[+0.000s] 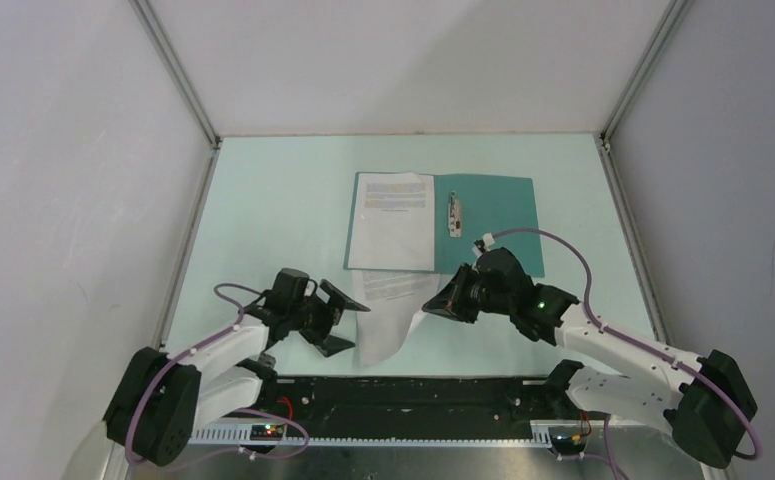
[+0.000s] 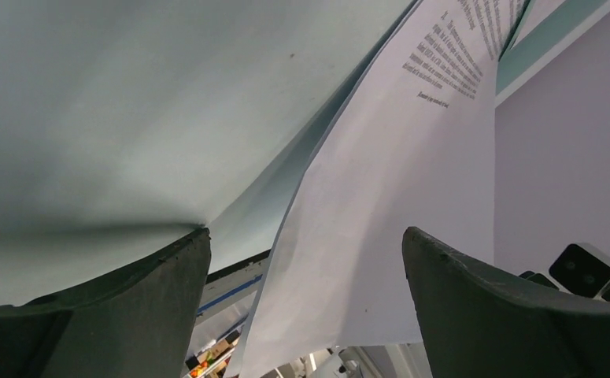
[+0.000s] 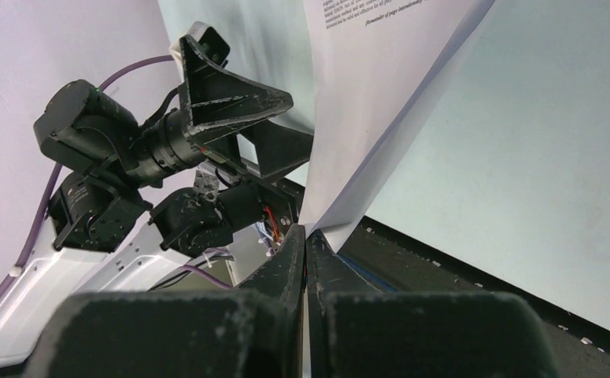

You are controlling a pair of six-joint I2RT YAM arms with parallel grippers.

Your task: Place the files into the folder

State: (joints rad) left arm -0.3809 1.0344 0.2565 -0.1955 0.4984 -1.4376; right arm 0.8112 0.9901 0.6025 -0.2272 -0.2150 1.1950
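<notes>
Loose file [image 1: 388,320] — thin, limp, light; take it by an edge or corner.
Right gripper [image 3: 305,239] pinches its near corner at the near edge of the tabletop [image 1: 263,220]; left gripper [image 1: 355,325] gapes empty beside it — other file [image 1: 393,225] lies in the folder [image 1: 493,215].

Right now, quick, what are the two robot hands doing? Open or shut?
Left gripper: open, gripping nothing.
Right gripper: shut, pinching the corner of a paper sheet.

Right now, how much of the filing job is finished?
The first sheet already lies on the open folder. The second sheet is in hand: the right pincer is shut on its corner, the left pincer open at its edge. Left: lay it in the folder too.
</notes>
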